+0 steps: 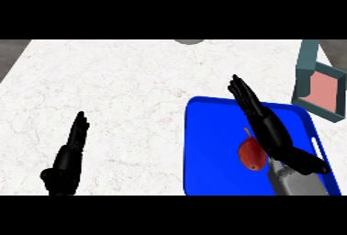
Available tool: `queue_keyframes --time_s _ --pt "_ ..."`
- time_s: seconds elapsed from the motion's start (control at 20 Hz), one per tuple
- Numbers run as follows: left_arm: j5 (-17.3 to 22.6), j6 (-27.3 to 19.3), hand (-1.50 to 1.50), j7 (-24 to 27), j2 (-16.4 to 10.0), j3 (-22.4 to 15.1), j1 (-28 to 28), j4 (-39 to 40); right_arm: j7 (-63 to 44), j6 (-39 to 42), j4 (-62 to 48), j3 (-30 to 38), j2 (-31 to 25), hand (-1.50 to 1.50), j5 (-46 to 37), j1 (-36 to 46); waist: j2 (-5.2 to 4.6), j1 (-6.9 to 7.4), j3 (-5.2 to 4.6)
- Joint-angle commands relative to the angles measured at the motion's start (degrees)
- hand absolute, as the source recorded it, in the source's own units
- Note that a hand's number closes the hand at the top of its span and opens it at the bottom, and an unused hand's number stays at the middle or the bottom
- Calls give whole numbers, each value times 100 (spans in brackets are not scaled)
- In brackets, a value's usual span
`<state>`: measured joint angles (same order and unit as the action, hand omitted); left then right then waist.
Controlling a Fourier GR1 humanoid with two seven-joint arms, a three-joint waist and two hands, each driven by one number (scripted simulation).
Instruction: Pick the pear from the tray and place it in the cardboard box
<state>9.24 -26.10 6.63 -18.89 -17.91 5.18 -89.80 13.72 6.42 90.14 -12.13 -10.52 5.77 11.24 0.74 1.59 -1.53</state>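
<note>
A reddish-brown pear [252,153] lies on the blue tray [210,151] at the lower right, its stem pointing away from me. My right hand [264,124] hovers over the tray just right of the pear, fingers straight and open, pointing toward the far edge. It does not hold the pear. The box [318,87] stands at the right edge, teal-walled with a pinkish inside, beyond the tray. My left hand [71,147] rests open at the lower left, fingers up.
The white marble counter [122,82] spreads left of and behind the tray. A grey shape [188,41] shows at the far edge, top centre.
</note>
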Motion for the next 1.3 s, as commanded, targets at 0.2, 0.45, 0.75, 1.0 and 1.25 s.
queue_keyframes --time_s 0.2,0.45,0.75,1.0,1.25 --pt "-342 53 0 -517 -1381 975 -292 593 -1369 166 -572 656 5 -150 1260 -681 -127 -243 163" --pt "-476 112 0 -868 -1378 801 -555 841 -670 674 -1102 2 -1872 -150 -1068 -899 -128 -262 159" --pt "-277 710 0 -678 -1641 1154 -844 1434 941 1613 -1803 1178 -1276 -150 913 -1530 -95 -229 160" --pt "-501 820 0 -903 -1553 1123 -1097 1531 1563 1693 -2366 1239 -2068 -150 -221 -874 -85 -155 156" --pt "-676 658 0 -829 -1392 1040 -1224 1646 1010 2203 -2553 704 -2886 -150 -1021 -117 -108 -80 152"
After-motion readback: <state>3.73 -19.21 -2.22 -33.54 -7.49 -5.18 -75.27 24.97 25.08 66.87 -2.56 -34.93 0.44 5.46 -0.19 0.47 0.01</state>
